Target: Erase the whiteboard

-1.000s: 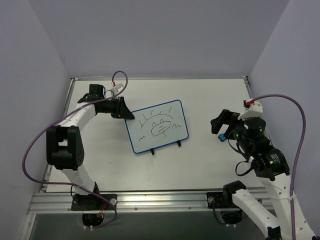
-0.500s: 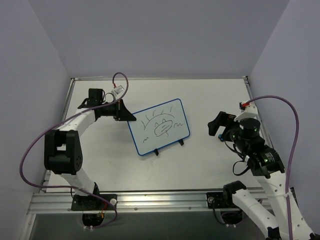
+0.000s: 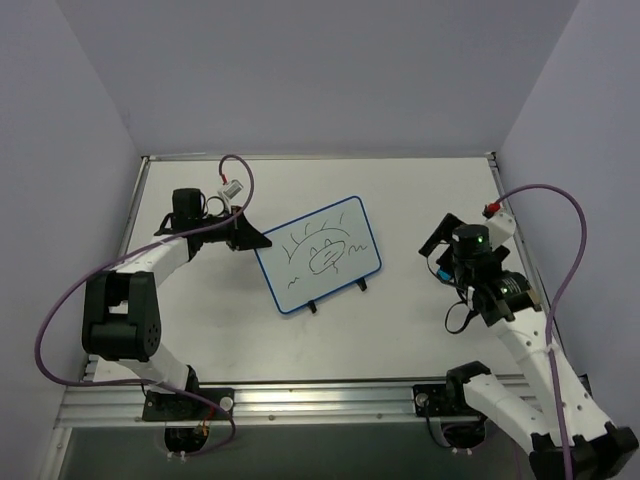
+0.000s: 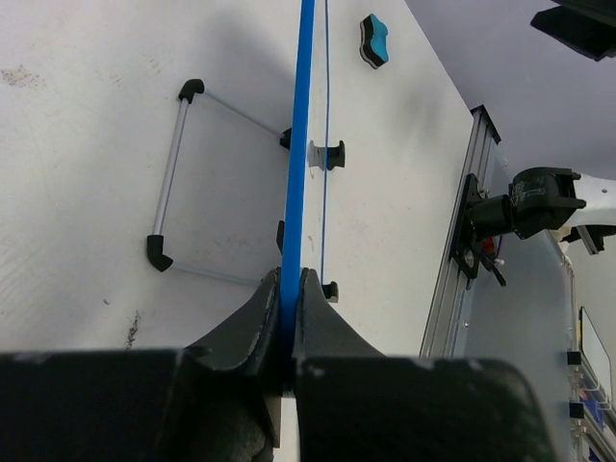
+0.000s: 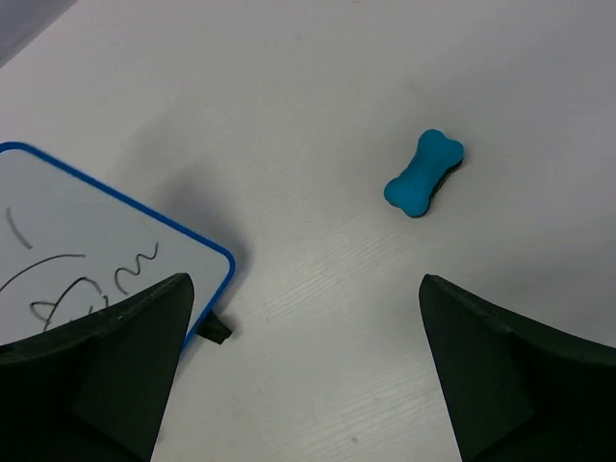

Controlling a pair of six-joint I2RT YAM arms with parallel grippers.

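Observation:
The whiteboard (image 3: 318,255) stands tilted on its two black feet mid-table, with a black sun-and-face doodle and a blue frame. My left gripper (image 3: 252,240) is shut on the board's left edge. In the left wrist view the frame (image 4: 294,154) runs edge-on between the closed fingers of the left gripper (image 4: 287,289). My right gripper (image 3: 440,250) is open and empty, hovering over a small blue eraser (image 3: 441,273). In the right wrist view the eraser (image 5: 424,174) lies ahead of the right gripper (image 5: 303,346), and the board's corner (image 5: 96,260) is at the left.
The board's wire stand (image 4: 168,192) rests on the table behind it. An aluminium rail (image 3: 300,400) runs along the near edge and shows in the left wrist view (image 4: 462,241). Purple cables loop off both arms. Grey walls enclose the table.
My left gripper has closed on the board's edge, and the board has turned and shifted slightly right. My right wrist has swung round above the eraser.

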